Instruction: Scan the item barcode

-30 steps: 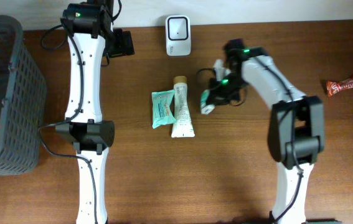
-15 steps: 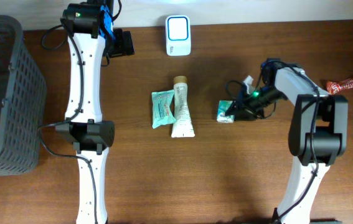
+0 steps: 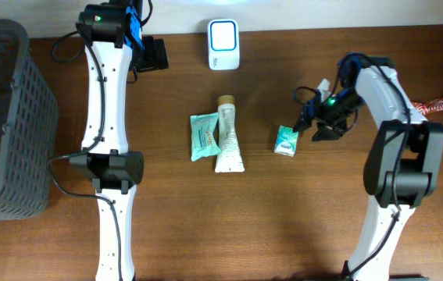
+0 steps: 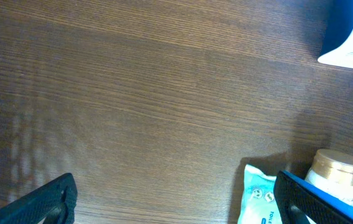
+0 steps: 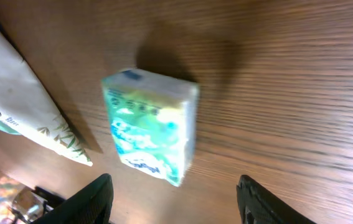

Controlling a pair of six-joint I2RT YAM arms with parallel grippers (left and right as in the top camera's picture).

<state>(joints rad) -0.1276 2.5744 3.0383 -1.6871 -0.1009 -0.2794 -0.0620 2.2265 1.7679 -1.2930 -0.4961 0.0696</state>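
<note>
Three views of one moment.

**Overhead.** You see the green pack (image 3: 285, 140) lying flat on the table (image 3: 284, 226), just beside the right gripper (image 3: 309, 125) and well apart from the scanner (image 3: 223, 44), which sits at the far edge with its lit window facing up. A tube (image 3: 227, 134) and a teal pouch (image 3: 204, 136) lie side by side, touching, nearer the centre. A snack bar (image 3: 438, 105) waits at the right edge and a basket (image 3: 2, 117) at the left. The left gripper (image 3: 157, 55) is parked near the scanner, probably to leave the middle free.

**Left wrist.** Your left claw (image 4: 176, 208) is spread wide with only bare wood between its fingers (image 4: 45, 199). Ahead of it are the pouch (image 4: 260, 196), the tube's cap (image 4: 335, 171) and a corner of the scanner (image 4: 350, 37).

**Right wrist.** Your right claw (image 5: 175, 199) is spread, pinching nothing. Both fingers (image 5: 95, 199) stand clear of the pack (image 5: 151, 127), which rests on the wood by its own weight, printed face up. No barcode is legible here, so you cannot tell which face carries it.
</note>
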